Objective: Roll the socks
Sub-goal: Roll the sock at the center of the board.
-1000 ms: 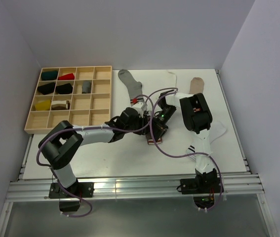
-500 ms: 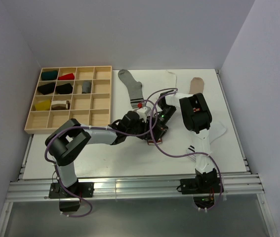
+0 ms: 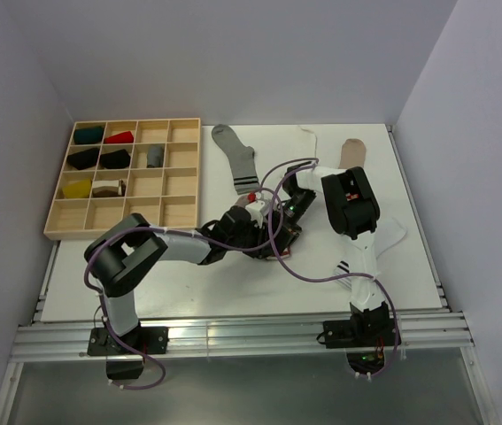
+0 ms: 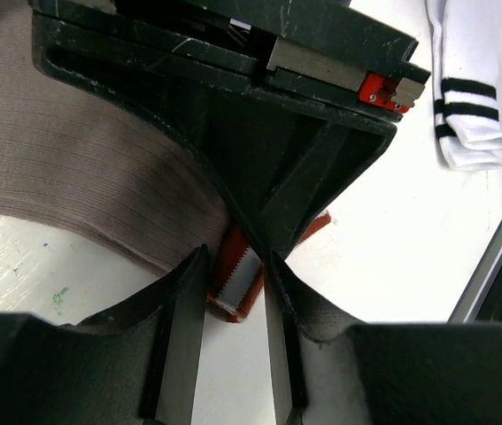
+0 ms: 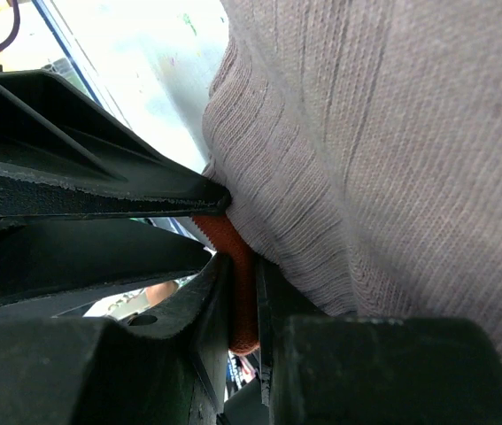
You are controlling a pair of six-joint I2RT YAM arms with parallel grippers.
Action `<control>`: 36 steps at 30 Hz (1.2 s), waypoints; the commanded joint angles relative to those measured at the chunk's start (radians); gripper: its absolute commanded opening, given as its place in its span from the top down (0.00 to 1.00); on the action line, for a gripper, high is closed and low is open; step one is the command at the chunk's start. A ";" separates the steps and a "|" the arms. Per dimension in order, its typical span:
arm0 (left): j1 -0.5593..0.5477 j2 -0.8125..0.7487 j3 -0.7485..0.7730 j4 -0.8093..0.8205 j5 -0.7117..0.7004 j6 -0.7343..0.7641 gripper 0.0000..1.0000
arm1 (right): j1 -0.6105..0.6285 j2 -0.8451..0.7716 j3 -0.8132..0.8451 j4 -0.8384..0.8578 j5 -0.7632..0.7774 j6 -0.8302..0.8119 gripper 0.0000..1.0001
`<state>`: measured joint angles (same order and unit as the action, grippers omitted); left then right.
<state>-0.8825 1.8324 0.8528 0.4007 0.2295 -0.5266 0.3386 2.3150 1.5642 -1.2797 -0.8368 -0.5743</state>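
Our right gripper (image 5: 240,266) is clamped thin on the red-and-white cuff (image 4: 235,288) of the taupe sock (image 4: 73,177), whose ribbed body bulges just beside those jaws. Our left gripper (image 4: 235,261) meets it tip to tip, jaws narrow and straddling the same cuff. Whether its pads actually bite, we cannot tell. We judge this to be the start of the roll: pinch the cuff, then turn it over onto the leg. To do it well we should close the left fully before either wrist turns, work low over the table (image 4: 392,257), and mind the fingers — the two sets of tips are nearly touching. Beyond the jaws, well apart, lies a white sock with black stripes (image 4: 467,115).
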 commanded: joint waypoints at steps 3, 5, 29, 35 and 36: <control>-0.010 0.014 0.014 -0.017 -0.010 0.034 0.67 | 0.000 0.043 0.019 0.082 0.090 -0.012 0.87; -0.012 0.028 0.031 -0.045 -0.022 0.033 0.75 | 0.000 0.040 0.019 0.086 0.094 -0.009 0.87; 0.080 0.128 0.149 -0.375 0.050 -0.118 1.00 | -0.064 -0.158 -0.085 0.209 0.136 0.027 0.53; 0.091 0.159 0.196 -0.427 0.096 -0.116 1.00 | -0.122 -0.265 -0.162 0.285 0.160 0.033 0.55; 0.093 0.163 0.216 -0.457 0.097 -0.113 1.00 | -0.133 -0.287 -0.177 0.302 0.162 0.031 0.55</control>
<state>-0.8036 1.9388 1.0534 0.1303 0.3504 -0.6704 0.2417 2.1090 1.4227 -1.0863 -0.7425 -0.5247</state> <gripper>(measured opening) 0.032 0.448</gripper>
